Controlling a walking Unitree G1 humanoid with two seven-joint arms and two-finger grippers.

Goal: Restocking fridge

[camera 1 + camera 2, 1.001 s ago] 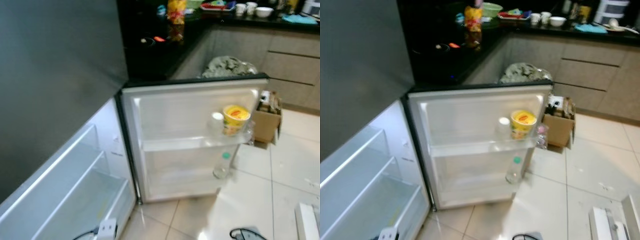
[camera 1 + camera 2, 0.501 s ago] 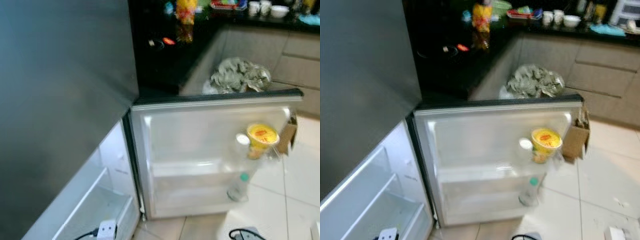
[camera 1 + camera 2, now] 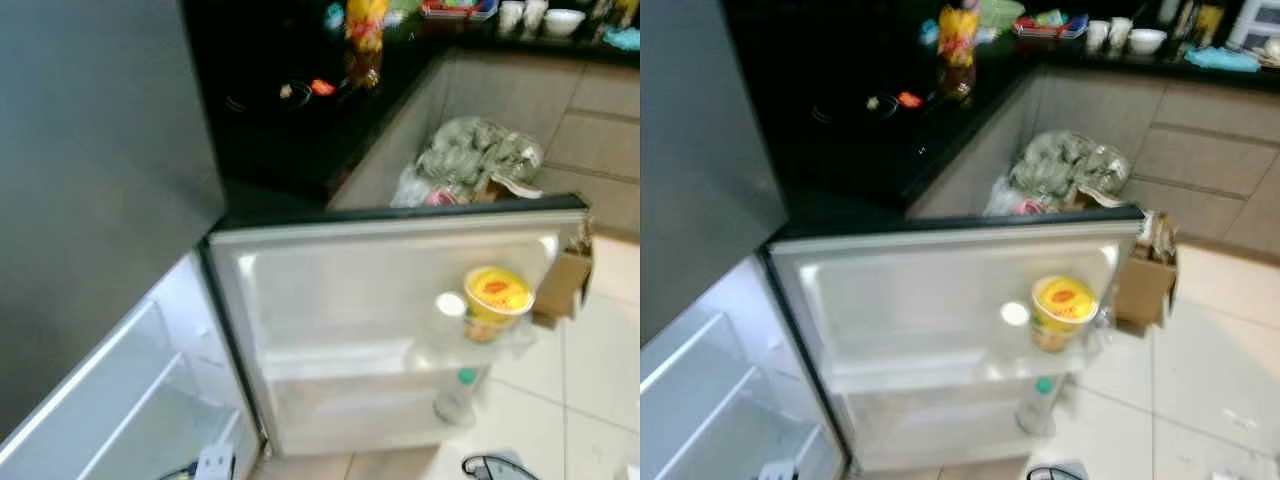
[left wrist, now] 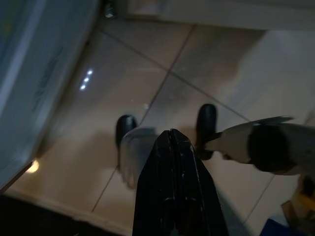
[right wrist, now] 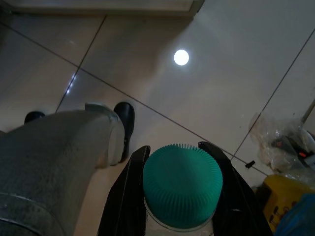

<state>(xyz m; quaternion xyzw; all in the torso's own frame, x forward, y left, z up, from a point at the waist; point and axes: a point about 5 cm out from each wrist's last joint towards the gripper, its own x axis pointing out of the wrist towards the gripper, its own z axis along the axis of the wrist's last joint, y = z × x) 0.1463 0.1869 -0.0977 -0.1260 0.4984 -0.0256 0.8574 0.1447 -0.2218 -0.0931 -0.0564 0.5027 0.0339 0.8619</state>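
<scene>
Bottle (image 5: 181,189) with ribbed green cap is sitting between the right gripper (image 5: 179,162) fingers, one black finger (image 5: 129,182) pressing each side of the cap. Cap end is pointing toward the wrist camera, so the long axis is running across the fingers, away toward the tiled floor (image 5: 206,83). Body below the cap is mostly hidden. Right gripper is clamping the bottle at the cap.

Left gripper (image 4: 172,142) is hanging over the floor, its fingers pressed together with nothing between them.

Head view: fridge door (image 3: 390,330) is standing wide open, inner side facing the camera. On its upper shelf, at 3 o'clock of the door panel, a yellow cup (image 3: 495,300) is standing upright, a white-capped container (image 3: 450,305) just beside it at its 9 o'clock. Another green-capped bottle (image 3: 458,395) is standing in the lower shelf, at 6 o'clock from the cup. Fridge interior shelves (image 3: 110,400) are showing at 8 o'clock of the frame. Cardboard box (image 3: 562,282) is sitting on the floor past the door's far edge, at 3 o'clock. A crumpled bag (image 3: 478,155) is lying behind the door at 1 o'clock, against the cabinets.
</scene>
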